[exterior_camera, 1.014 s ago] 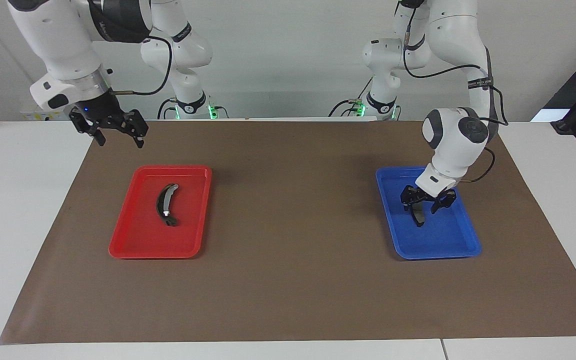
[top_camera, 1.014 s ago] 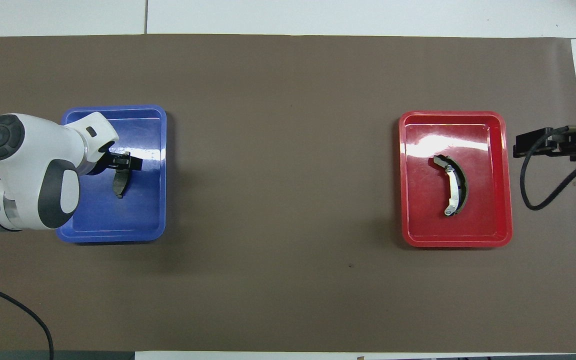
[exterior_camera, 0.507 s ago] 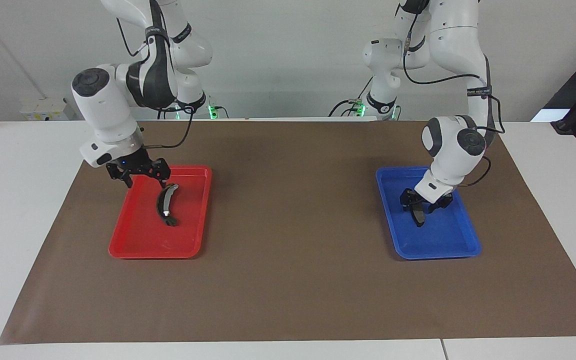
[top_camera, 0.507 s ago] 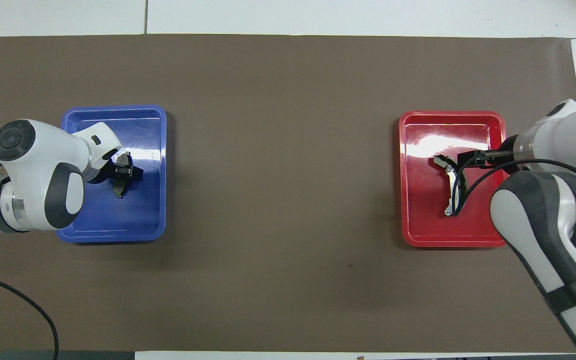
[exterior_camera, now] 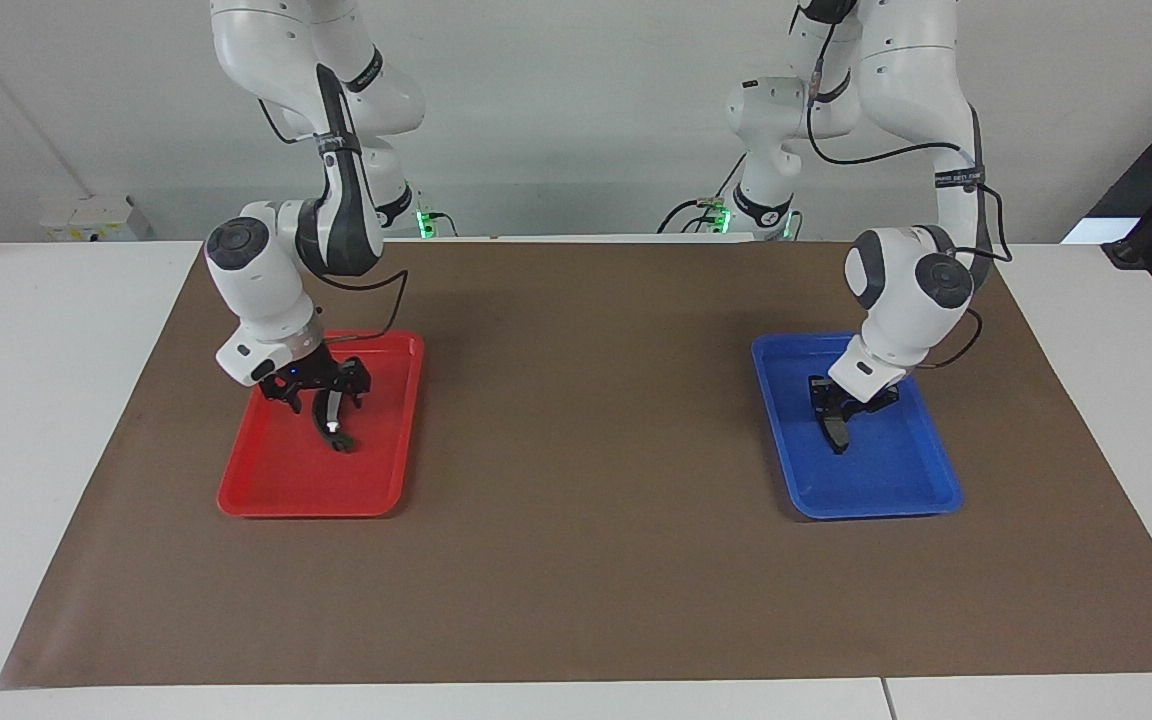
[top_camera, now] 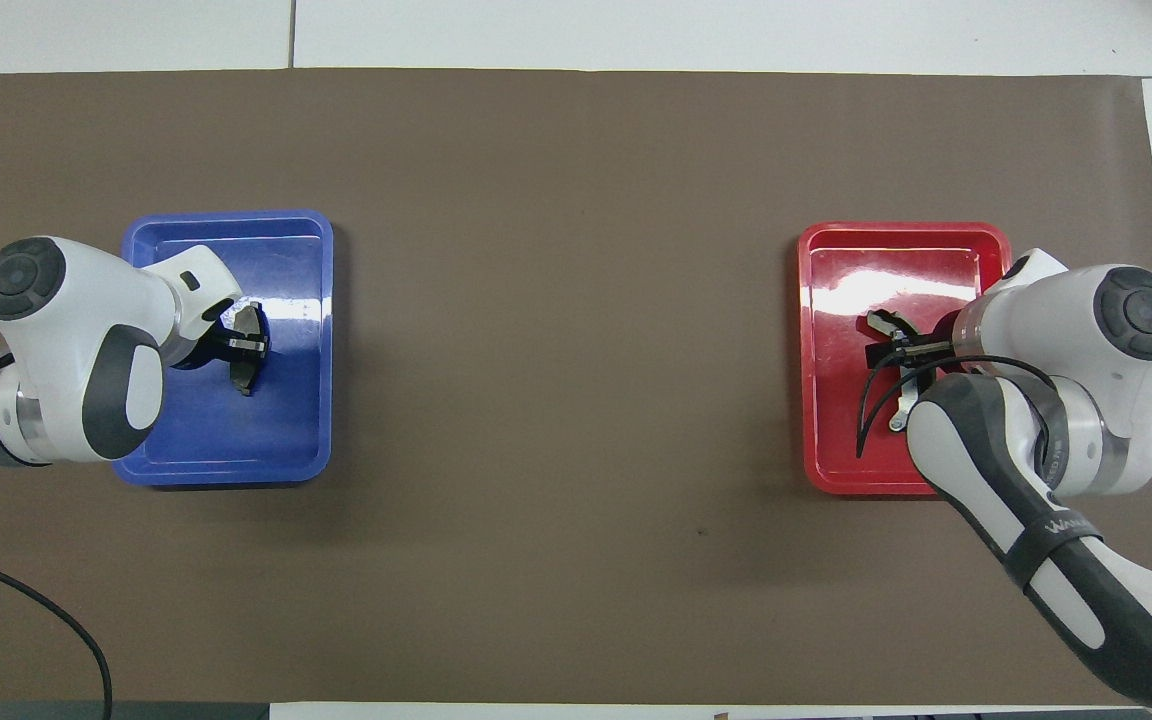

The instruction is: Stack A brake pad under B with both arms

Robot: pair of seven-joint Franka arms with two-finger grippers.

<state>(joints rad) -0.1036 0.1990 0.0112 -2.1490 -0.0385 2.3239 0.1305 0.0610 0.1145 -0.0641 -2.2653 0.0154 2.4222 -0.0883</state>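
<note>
Brown mat [exterior_camera: 576, 560] bare between trays. Left gripper [exterior_camera: 839, 408] in blue tray [exterior_camera: 921, 490], fingers narrow around A brake pad [exterior_camera: 837, 432]. Right gripper [exterior_camera: 321, 392] above red tray [exterior_camera: 266, 490], fingers spread over B [exterior_camera: 333, 420].

red tray [exterior_camera: 266, 495], blue tray [exterior_camera: 921, 495], brown mat [exterior_camera: 586, 400]

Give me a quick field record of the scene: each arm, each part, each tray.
left gripper: down in the blue tray, at the A brake pad
right gripper: coming down above the red tray, fingers open over B
A brake pad: lying in blue tray
B: lying in red tray
stack: not yet started
surface: brown mat
</note>
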